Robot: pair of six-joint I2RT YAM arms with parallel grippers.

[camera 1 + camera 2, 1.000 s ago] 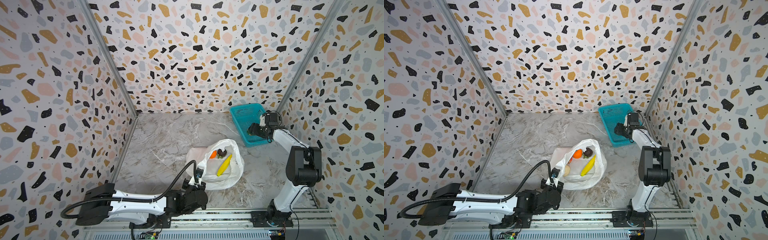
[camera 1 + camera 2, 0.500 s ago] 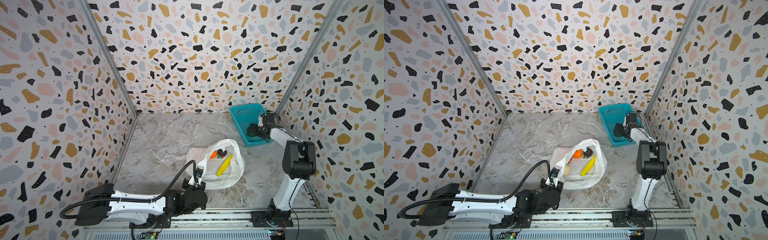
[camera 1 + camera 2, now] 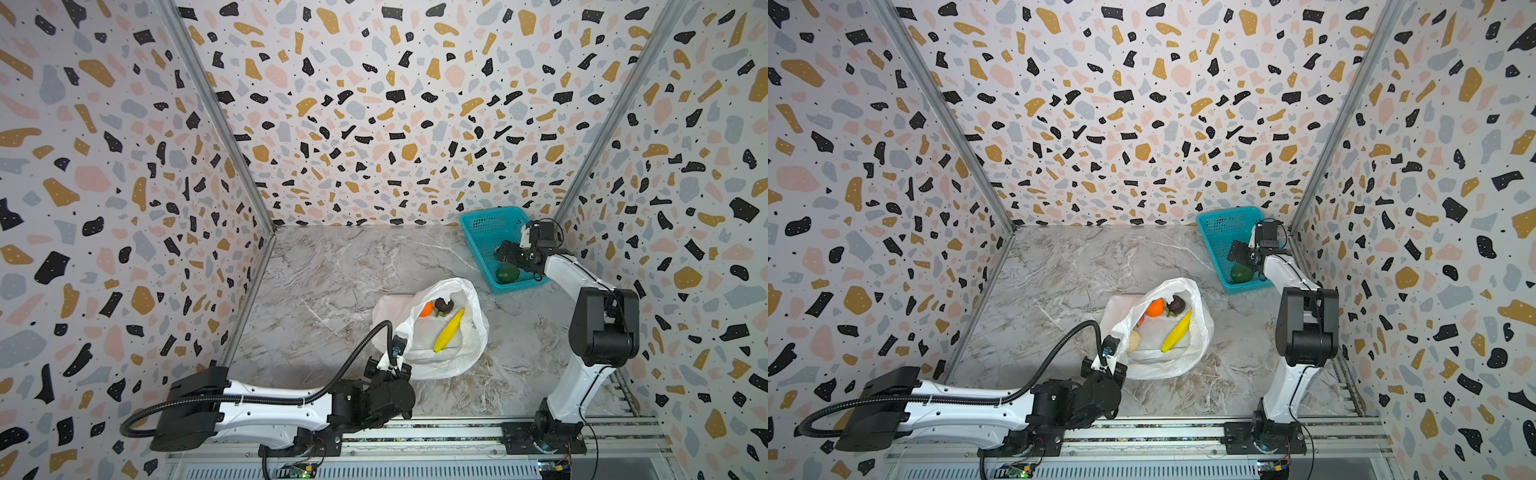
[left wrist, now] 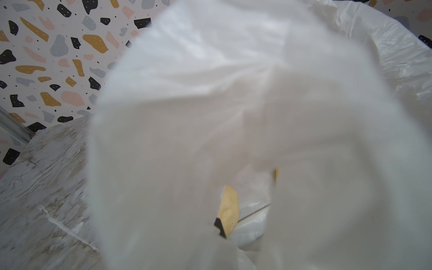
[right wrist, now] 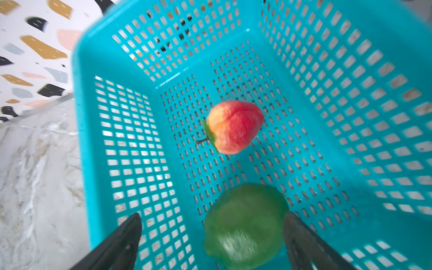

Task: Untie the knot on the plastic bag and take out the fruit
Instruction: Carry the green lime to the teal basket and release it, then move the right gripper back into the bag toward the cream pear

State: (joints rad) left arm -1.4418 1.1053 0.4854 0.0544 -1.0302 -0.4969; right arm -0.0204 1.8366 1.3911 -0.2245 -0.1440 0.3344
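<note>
The white plastic bag (image 3: 440, 361) (image 3: 1167, 365) lies mid-table with its mouth wide open; no knot shows. Inside it are an orange (image 3: 426, 308), a dark purple-brown fruit (image 3: 444, 306), a banana (image 3: 449, 331) and a beige fruit (image 3: 1133, 340). My left gripper (image 3: 398, 343) (image 3: 1111, 347) is shut on the bag's near rim, and bag film (image 4: 233, 93) fills the left wrist view. My right gripper (image 3: 505, 253) (image 5: 211, 216) hangs open over the teal basket (image 3: 482, 224). A green fruit (image 3: 508, 273) (image 5: 243, 226) lies loose under it, beside a red fruit (image 5: 233, 127).
The basket (image 3: 1221, 220) stands at the back right against the patterned walls' corner. Patterned walls close in the marble table (image 3: 332, 291) on three sides. A metal rail (image 3: 415, 436) with both arm bases runs along the front edge.
My right gripper's jaws have spread wider over the basket and its arm has drawn in a little. The left arm and the bag have not moved.
</note>
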